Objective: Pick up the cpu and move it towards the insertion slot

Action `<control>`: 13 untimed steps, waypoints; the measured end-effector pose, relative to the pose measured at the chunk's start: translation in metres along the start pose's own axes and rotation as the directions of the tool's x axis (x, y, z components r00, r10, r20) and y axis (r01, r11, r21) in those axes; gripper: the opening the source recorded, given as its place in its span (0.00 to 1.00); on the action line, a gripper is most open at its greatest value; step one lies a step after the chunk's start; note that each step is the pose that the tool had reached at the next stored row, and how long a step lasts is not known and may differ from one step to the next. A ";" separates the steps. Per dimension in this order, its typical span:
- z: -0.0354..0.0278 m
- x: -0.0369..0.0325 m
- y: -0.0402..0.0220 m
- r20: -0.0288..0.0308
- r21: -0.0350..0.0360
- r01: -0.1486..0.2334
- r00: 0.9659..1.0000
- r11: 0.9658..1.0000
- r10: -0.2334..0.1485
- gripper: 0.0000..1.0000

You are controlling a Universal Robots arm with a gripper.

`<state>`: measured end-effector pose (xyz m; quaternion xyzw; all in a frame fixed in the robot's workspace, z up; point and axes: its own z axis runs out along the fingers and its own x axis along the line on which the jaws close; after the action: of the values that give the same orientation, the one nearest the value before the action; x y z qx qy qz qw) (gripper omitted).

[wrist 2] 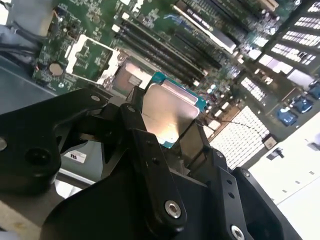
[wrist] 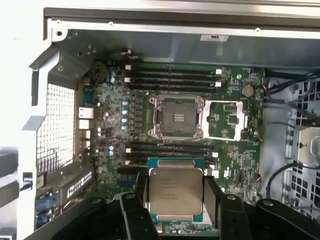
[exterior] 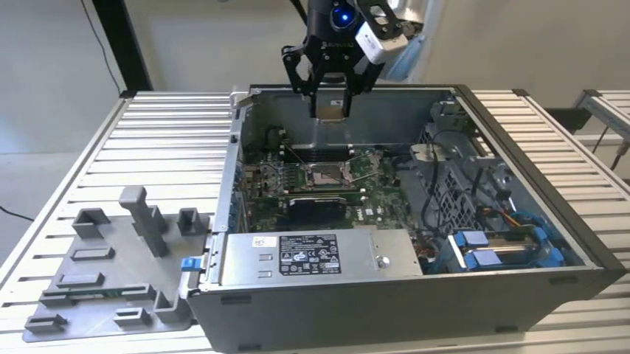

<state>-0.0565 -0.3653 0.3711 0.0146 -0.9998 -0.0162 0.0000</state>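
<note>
My gripper (exterior: 332, 110) hangs above the open computer case, shut on the cpu (exterior: 333, 108), a small flat square chip with a pale silvery top. In both wrist views the cpu (wrist: 175, 190) (wrist 2: 168, 114) sits clamped between the black fingers (wrist: 141, 196). The insertion slot (exterior: 324, 175) lies below on the green motherboard, a square socket with a shiny metal frame and thin wire levers. In the first wrist view the insertion slot (wrist: 176, 117) stands with its lid frame (wrist: 226, 120) folded open beside it. The chip is held well above the board, apart from the socket.
The grey computer case (exterior: 394, 287) stands on a slatted metal table (exterior: 167, 147). A grey plastic fixture (exterior: 118, 258) lies at the exterior view's left of the case. A power supply box (exterior: 310, 258), blue cables (exterior: 502, 247) and drive bays crowd the case's near side.
</note>
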 end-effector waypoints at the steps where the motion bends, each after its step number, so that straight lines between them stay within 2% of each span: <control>1: 0.0008 -0.0007 0.0042 0.000 0.000 0.000 1.000 1.000 0.000 0.00; 4: 0.0026 -0.0029 0.0150 0.000 0.000 0.000 1.000 1.000 0.000 0.00; 6: 0.0036 -0.0047 0.0193 0.000 0.000 0.001 1.000 1.000 -0.001 0.00; 13: 0.0073 -0.0079 0.0218 0.000 0.000 0.014 1.000 1.000 -0.014 0.00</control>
<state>-0.0492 -0.3430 0.3646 0.0214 -0.9996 -0.0162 0.0001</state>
